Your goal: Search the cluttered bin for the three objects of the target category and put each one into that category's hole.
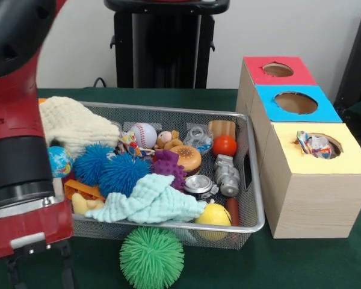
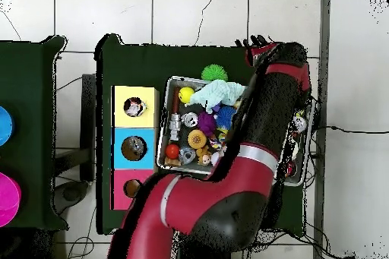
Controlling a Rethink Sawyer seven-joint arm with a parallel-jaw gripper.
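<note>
My gripper (image 1: pixel 39 270) hangs low over the green tabletop, outside the wire mesh bin (image 1: pixel 253 180) at its front left corner. Its two black fingers (image 1: pixel 66 265) stand apart with nothing between them. A green spiky ball (image 1: pixel 151 257) lies on the table just in front of the bin, to the right of the gripper. In the bin are two blue spiky balls (image 1: pixel 115 170), a purple spiky toy (image 1: pixel 168 165), a baseball (image 1: pixel 143 135), a burger toy (image 1: pixel 188 158), an orange ball (image 1: pixel 224 145) and a yellow ball (image 1: pixel 213 214). In the overhead view the gripper (image 2: pixel 253 43) sits right of the green spiky ball (image 2: pixel 213 71).
A wooden box right of the bin has a red hole (image 1: pixel 278 70), a blue hole (image 1: pixel 296 103) and a yellow hole (image 1: pixel 317 145) holding a crumpled wrapper. A mint cloth (image 1: pixel 150 201), a cream knitted cloth (image 1: pixel 72 123) and silver metal parts (image 1: pixel 227 174) also fill the bin.
</note>
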